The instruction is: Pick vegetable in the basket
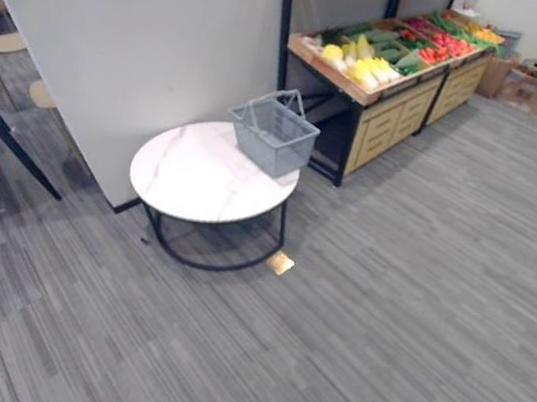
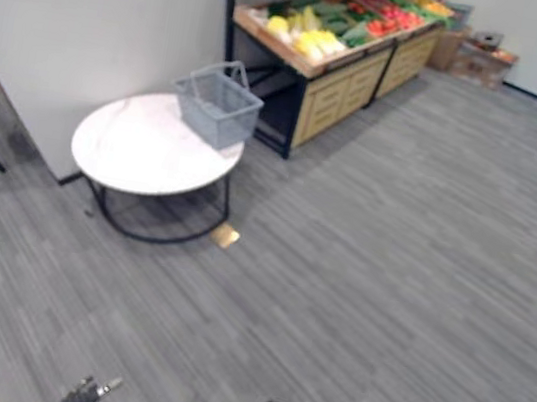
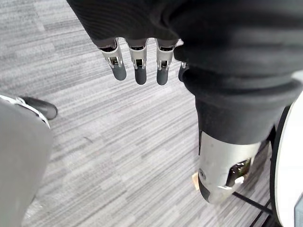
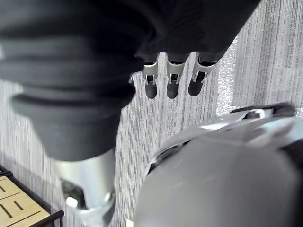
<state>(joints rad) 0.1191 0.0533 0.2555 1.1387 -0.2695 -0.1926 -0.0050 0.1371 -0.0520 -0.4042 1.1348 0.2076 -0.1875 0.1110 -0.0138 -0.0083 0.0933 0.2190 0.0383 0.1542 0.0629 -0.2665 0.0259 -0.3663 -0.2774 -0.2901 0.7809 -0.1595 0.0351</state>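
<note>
Eye views: basket [image 1: 274, 133] sits at desk [image 1: 190, 181] edge nearest produce stand [image 1: 393, 113], veg [image 1: 369, 69] lie atop it; prob. light, firm, smooth, so wrap round the middle. Left wrist: left hand [image 3: 137, 68] fingers straight, empty. Right wrist: right hand [image 4: 172, 84] fingers relaxed, empty.

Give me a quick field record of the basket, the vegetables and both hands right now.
basket: grey, handle raised, on the round white table at its edge nearest the stand; no vegetable seen inside
vegetables: yellow, green and red, on the wooden produce stand beyond the table
left hand: low over the floor, fingers straight, holding nothing
right hand: low over the floor, fingers straight, holding nothing
floor: small tan piece by the table's base
task state: nothing picked yet
</note>
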